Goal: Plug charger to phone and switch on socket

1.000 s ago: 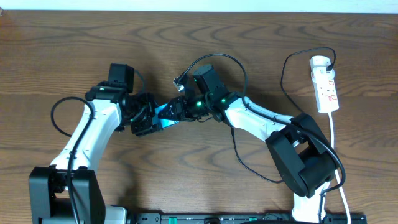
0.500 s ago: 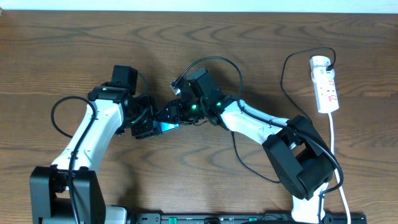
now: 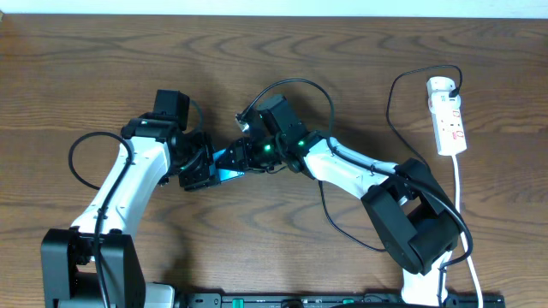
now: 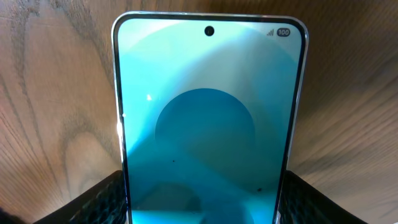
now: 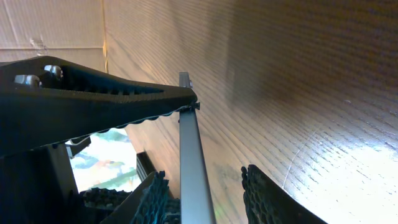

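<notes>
The white right arm [image 3: 342,167] slides left over the brown wooden table [image 3: 103,51] across this last second, and its wrist now sits nearer the white left arm [image 3: 128,175]. The right claw [image 3: 246,152] crowds closer to the left claw [image 3: 199,167]. The bulky black joint at the right arm's base swings a touch left too. The right arm's own black cable [image 3: 301,82] follows, its loop above the wrist drawn in and shifted left. The left arm nudges a hair to the right. Between the claws, the slim smartphone with the bright cyan-blue screen [image 3: 224,161] shrinks to a sliver half a second back, and now a little more cyan shows again.
</notes>
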You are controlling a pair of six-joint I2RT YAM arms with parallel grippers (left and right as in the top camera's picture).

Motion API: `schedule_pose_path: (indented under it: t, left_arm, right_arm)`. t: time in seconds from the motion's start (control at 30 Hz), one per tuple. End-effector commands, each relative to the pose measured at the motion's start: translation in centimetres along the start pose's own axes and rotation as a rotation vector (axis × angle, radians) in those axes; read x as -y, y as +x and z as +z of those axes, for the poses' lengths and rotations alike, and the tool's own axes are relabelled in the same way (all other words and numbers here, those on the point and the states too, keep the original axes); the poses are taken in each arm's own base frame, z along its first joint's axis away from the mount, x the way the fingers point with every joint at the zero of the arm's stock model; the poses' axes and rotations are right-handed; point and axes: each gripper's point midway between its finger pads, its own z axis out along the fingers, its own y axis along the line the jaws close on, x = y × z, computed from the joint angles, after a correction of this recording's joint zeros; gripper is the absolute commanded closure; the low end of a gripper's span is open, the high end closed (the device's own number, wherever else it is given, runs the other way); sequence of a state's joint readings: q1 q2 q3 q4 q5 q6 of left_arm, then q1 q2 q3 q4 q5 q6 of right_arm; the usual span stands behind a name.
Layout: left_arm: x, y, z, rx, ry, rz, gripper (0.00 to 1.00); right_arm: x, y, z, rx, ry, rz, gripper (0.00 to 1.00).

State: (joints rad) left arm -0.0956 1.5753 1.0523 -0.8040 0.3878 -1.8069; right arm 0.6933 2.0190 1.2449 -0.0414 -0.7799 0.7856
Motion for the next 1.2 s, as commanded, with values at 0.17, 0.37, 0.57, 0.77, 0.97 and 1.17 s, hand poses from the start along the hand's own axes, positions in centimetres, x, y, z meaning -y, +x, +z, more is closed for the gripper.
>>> schedule_pose_path:
  t: [0.17,0.37,0.57,0.77,0.97,1.17]
  left_arm:
    - [-0.1,-0.1,-0.1,0.017,0.006,0.007,0.93]
    - [-0.2,-0.2,0.1,0.073,0.015,0.038,0.93]
    - [-0.2,-0.3,0.1,0.078,0.016,0.039,0.93]
    - [-0.2,-0.2,0.1,0.075,0.016,0.039,0.93]
    - [-0.2,0.3,0.2,0.043,0.012,0.041,0.93]
    - [-0.2,0.7,0.2,0.022,0.008,0.042,0.93]
  right_arm:
    - [-0.7,0.2,0.4,0.002,0.007,0.008,0.65]
    - [-0.6,0.2,0.5,0.004,0.013,0.013,0.67]
    - [-0.5,0.3,0.5,0.003,0.018,0.017,0.7]
    - [-0.4,0.3,0.5,0.001,0.02,0.02,0.75]
    - [-0.4,0.4,0.5,0.0,0.022,0.022,0.75]
    - [-0.4,0.3,0.5,0.002,0.024,0.022,0.75]
